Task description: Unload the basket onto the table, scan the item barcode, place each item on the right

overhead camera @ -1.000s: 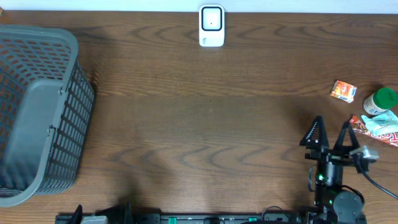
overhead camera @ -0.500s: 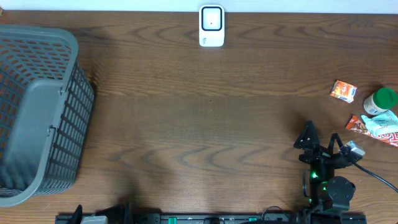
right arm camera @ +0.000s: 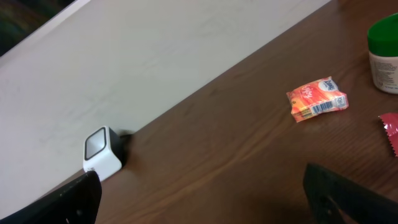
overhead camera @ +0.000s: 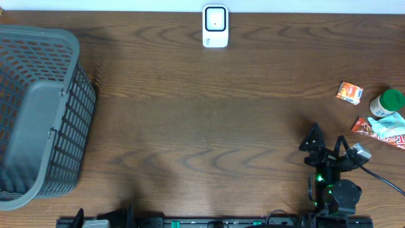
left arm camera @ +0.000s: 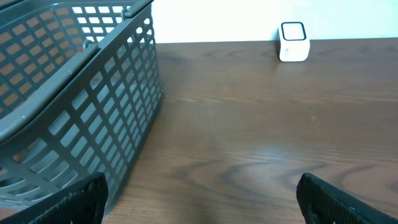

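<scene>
The orange packet (right arm camera: 317,99) lies far right of the scanner (overhead camera: 215,26), nearer the table's front edge. Its barcode (right arm camera: 321,109) shows on one side, the print too small to read. The right gripper (overhead camera: 328,138) has come down lower since a second ago, fingers spread and empty. The left gripper (left arm camera: 202,180) gapes too, holding nothing.

The table (overhead camera: 190,126) is smooth grained wood, the basket (overhead camera: 71,142) matt plastic, the scanner (overhead camera: 215,26) glossy
</scene>
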